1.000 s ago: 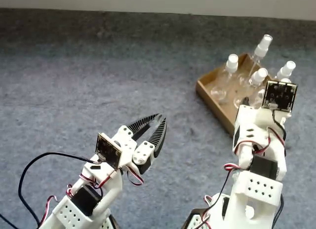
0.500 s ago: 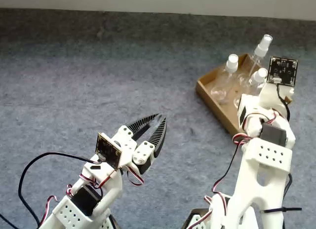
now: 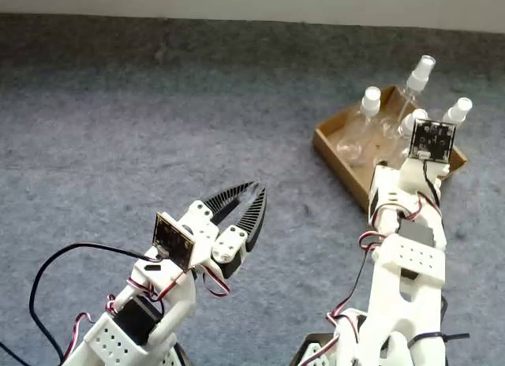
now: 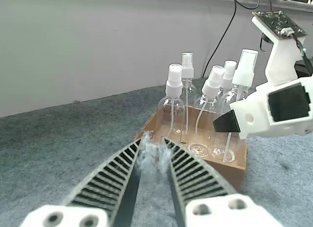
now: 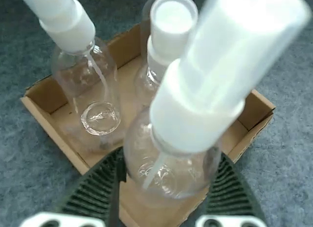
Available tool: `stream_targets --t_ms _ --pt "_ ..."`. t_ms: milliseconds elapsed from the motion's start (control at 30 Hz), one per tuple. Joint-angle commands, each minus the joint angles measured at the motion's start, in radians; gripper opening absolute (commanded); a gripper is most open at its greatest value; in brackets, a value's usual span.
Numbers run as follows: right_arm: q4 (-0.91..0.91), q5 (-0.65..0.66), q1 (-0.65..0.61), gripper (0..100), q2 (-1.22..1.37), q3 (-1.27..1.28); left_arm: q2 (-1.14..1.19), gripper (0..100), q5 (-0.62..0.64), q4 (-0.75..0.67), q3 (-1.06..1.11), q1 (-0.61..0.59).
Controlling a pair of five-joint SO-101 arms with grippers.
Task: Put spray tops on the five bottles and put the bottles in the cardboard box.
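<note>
Straddling a bottle [image 5: 166,175] over the cardboard box [image 5: 57,86], right pincer [image 5: 168,161] seemingly clenched on it, left pincer [image 4: 152,144] parted.

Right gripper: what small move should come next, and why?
Probably lower the bottle a little and open the right gripper: it is shut on the capped bottle over the box, beside other bottles standing inside.

We take this for a robotics lab or a maker's workbench: the table [image 3: 118,129] is covered in grey carpet-like cloth, and its far edge meets a plain pale wall [image 4: 88,41]. Black cables [image 4: 226,26] hang down that wall. The white plastic arms [image 3: 150,315] carry bare circuit boards [image 3: 173,241] and loose servo wires [image 3: 47,275].
</note>
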Motion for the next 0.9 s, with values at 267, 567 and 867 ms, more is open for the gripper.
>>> stream_targets --t_ms 267,567,867 --pt "-0.242 0.006 -0.004 9.8 -0.01 0.137 -0.005 1 -0.011 -0.021 0.019 -0.012" --pt "-0.255 0.011 -0.01 9.9 0.002 0.166 -0.005 1 -0.011 -0.021 0.019 -0.01" --pt "-0.255 0.011 -0.013 10.0 0.033 0.163 -0.005 1 -0.011 -0.021 0.019 -0.008"
